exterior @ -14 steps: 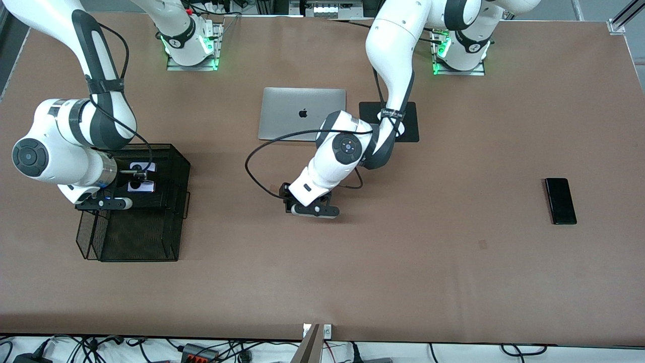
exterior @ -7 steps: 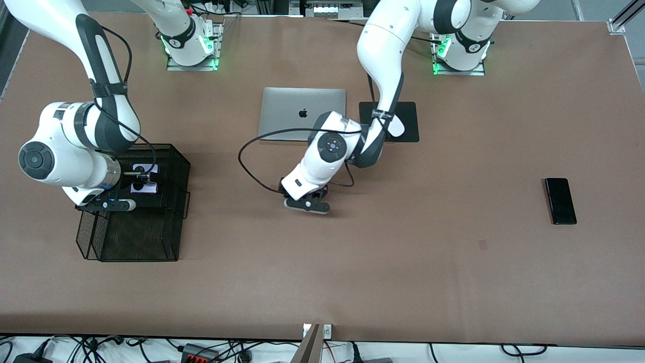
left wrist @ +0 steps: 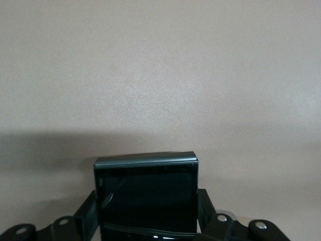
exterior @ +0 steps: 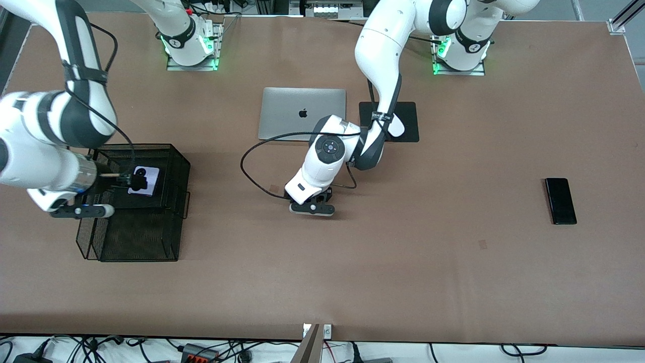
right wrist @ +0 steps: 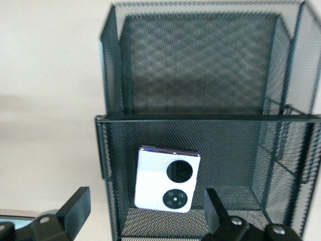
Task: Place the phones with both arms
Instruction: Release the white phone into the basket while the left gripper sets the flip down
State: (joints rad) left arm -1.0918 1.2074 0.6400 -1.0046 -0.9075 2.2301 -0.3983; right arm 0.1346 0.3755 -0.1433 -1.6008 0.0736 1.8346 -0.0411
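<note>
broad brown table [exterior: 403, 282] under even light, silver laptop [exterior: 302, 113] and black mat [exterior: 410, 121] toward the bases, black mesh basket [exterior: 133, 237] at the right arm's end, cables [exterior: 151, 350] along the pale floor edge

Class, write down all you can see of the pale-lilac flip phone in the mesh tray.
The lilac phone is small, squarish and folded shut, with a smooth pale shell and two round black lenses set side by side. It lies flat, lens side up, on the floor of the upper compartment of the black mesh tray. Nothing grips it: the right gripper hangs open above it, apart from it.
</note>
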